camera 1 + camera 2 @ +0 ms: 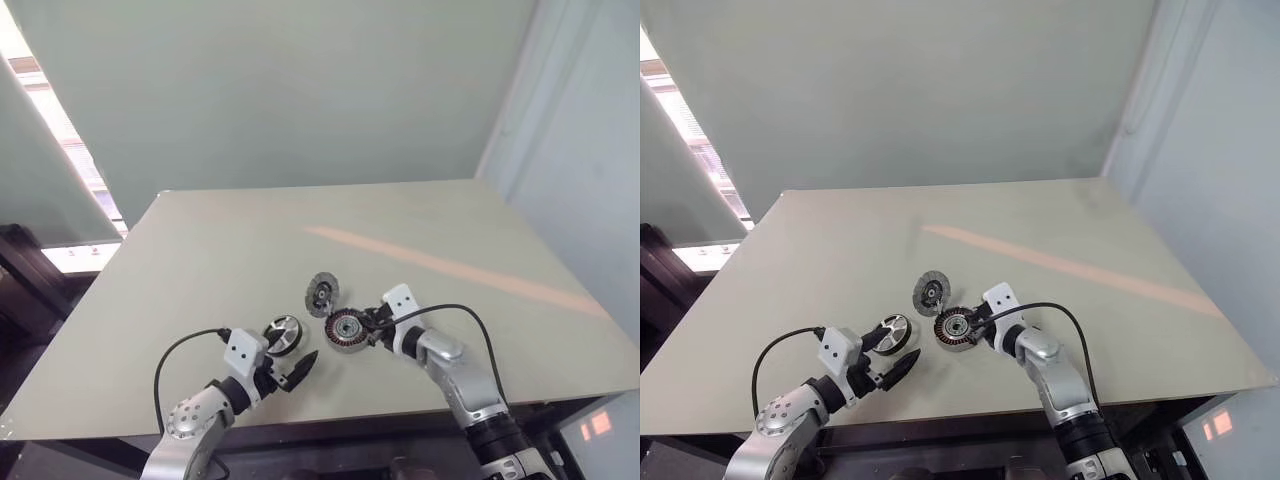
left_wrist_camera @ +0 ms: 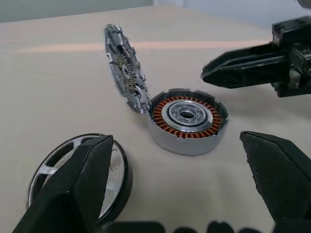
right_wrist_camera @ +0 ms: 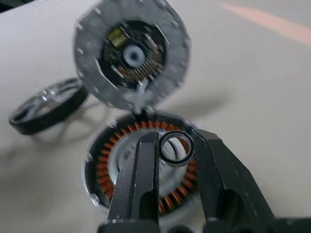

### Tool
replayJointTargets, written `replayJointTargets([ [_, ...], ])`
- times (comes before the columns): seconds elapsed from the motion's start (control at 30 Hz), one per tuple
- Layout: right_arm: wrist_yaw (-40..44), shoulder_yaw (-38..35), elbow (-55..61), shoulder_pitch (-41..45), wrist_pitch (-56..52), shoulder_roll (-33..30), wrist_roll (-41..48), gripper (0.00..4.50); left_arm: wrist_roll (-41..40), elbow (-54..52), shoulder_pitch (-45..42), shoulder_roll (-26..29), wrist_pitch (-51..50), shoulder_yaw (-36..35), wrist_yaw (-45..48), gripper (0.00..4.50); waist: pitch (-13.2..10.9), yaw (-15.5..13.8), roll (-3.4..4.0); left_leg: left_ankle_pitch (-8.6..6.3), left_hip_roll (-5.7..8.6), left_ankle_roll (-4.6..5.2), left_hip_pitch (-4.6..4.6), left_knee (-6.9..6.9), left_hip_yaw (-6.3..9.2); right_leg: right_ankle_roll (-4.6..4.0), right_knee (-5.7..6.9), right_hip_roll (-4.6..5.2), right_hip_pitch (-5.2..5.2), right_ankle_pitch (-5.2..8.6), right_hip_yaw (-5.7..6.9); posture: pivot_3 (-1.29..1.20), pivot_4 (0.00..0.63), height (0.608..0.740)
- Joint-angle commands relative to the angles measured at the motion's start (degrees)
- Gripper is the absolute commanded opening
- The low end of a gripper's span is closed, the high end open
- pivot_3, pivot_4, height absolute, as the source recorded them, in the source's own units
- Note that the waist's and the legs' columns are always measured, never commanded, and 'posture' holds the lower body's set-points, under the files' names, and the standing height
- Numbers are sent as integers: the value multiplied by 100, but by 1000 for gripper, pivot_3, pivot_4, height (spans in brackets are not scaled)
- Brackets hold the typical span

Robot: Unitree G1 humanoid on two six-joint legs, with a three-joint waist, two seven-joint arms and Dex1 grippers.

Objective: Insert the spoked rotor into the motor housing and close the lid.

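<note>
Step in hand: as I read it, you are seating a small part in the motor housing (image 1: 347, 329) before the spoked rotor (image 1: 283, 333) goes in.
Right gripper: the right gripper (image 3: 176, 136) is pinched on a small dark ring (image 3: 162, 149) and hangs just above the copper windings, off to one side of the hub.
Left gripper: the left gripper (image 1: 292, 360) has its fingers spread wide and holds nothing. It sits low over the counter (image 1: 300, 220).
Rotor: it stands tilted on the counter, just beside one left finger and not between the two. It is near the housing but clear of it.
Housing: it sits open side up on the counter with the silver centre exposed.
Lid: the lid (image 1: 322, 293) stands nearly upright at the far edge of the housing, inner face towards you, so the opening is free.
Aim: bring the ring over the hub, not the windings, before you lower it.
Descent: come down slowly and keep the ring level. A tilted ring will likely catch on the copper.
Lid clearance: keep the right fingers away from the raised lid; a nudge could drop it shut too soon.
Rotor pickup: shift the left gripper sideways so the wheel sits between both fingers before you close.
</note>
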State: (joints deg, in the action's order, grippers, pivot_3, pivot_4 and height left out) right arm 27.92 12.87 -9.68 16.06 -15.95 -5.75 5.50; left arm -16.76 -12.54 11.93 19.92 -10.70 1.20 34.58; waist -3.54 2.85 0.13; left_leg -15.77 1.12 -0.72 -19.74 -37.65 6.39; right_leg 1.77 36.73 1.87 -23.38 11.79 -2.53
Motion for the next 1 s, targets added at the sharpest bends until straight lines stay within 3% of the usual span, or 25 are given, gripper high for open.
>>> replayJointTargets([
  [0.03,-9,150,-32,256,-1,123,-102,703,-51,-184,-14,40,48,-103,-18,4500,0,2,0,0,0,0,0,0,0,0,0,0,-1,0,0,0,0,740],
  [1.0,32,293,-1160,631,341,407,-340,703,-36,-305,73,36,-1,-40,-37,4500,0,3,1,0,0,0,0,5,0,0,0,0,-3,0,0,0,0,740],
])
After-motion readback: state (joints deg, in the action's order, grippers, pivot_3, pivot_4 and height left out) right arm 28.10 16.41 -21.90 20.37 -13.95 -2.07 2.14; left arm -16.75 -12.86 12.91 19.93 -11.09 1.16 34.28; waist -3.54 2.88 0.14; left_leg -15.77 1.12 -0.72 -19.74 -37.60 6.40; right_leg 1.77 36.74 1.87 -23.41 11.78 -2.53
